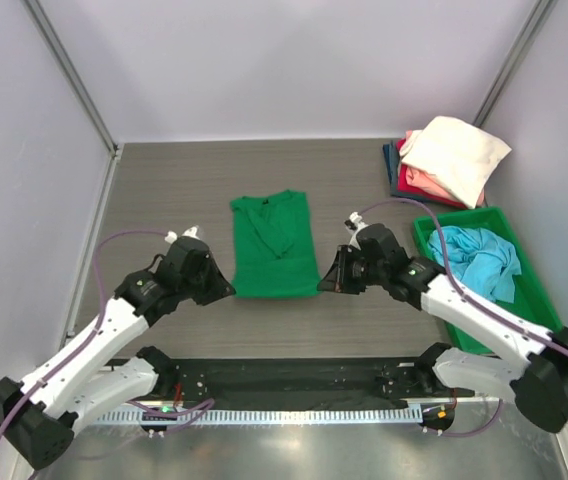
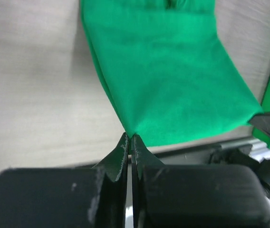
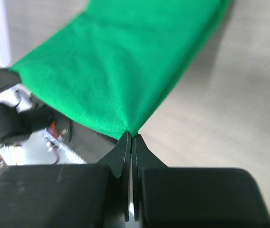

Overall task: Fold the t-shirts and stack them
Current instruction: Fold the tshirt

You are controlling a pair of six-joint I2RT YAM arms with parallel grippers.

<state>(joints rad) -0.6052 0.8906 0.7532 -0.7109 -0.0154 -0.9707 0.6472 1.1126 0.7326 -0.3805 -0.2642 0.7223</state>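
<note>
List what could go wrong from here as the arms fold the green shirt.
1. The left pincer and right pincer each pinch only the very tip of a hem corner of the green t-shirt; the cloth may slip out when lifted.
2. The shirt lies in layers; a grip that misses the lower layer could let the fold open.
3. The right arm passes over the green bin; a swing might knock it.

Bright, even light; wrist views softly blurred.
</note>
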